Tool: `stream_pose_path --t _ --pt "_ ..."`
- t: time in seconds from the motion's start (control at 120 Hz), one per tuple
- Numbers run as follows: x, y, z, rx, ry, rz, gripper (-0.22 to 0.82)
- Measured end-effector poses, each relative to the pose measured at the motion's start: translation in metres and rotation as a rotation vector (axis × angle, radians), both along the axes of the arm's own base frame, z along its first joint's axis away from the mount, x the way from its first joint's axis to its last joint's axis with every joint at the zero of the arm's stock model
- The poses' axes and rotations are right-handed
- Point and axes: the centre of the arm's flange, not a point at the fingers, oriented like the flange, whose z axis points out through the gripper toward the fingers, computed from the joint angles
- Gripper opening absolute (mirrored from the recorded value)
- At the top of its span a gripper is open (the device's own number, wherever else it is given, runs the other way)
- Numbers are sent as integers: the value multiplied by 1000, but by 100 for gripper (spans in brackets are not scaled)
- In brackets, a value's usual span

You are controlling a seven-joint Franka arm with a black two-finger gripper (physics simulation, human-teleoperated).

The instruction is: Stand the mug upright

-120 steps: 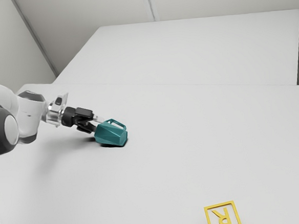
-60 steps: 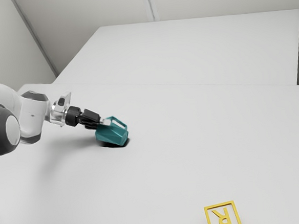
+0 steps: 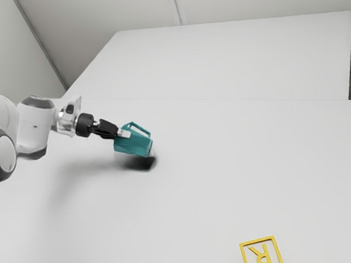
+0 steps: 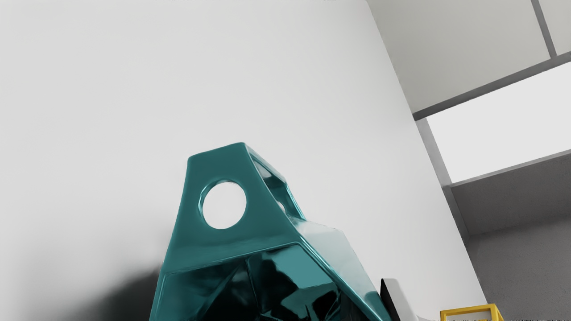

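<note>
Our hand (image 3: 124, 134) is pinching the blue-green mug (image 3: 133, 144). One pale finger (image 4: 399, 298) is right up against the outside of the mug in the wrist view. We can't see the other finger well.

The mug is leaning over, so it is not standing up straight. Its open mouth is on the side near our hand, and its bottom points down and away, to the exterior view's right. It looks to be up off the white bench (image 3: 226, 170), with a dark shadow (image 3: 143, 164) on the bench under it. The handle (image 3: 140, 129) is on the upper side of the mug. In the wrist view we can look into the mug. The inside is shiny and dark, and there is a round hole in the part that sticks out by the mouth.

Our white arm (image 3: 36, 126) comes in from the exterior view's left. A yellow square frame (image 3: 243, 256) with a yellow letter (image 3: 263, 256) in it is on the bench, well apart from the mug, low down in the exterior view.
</note>
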Motion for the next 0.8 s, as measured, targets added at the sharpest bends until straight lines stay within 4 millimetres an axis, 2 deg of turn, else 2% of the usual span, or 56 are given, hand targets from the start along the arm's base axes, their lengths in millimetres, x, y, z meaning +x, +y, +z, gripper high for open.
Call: stream_pose_path --t 0.175,0.325,0.417,0.533,0.8 --pt "-3 -10 50 172 -10 -95 -18" --pt "-8 -22 81 358 17 -166 -18" --pt "-10 -27 92 474 44 -195 -18" --pt "-11 -48 110 629 69 -245 -18" --pt "-44 -86 132 867 122 -209 -18"
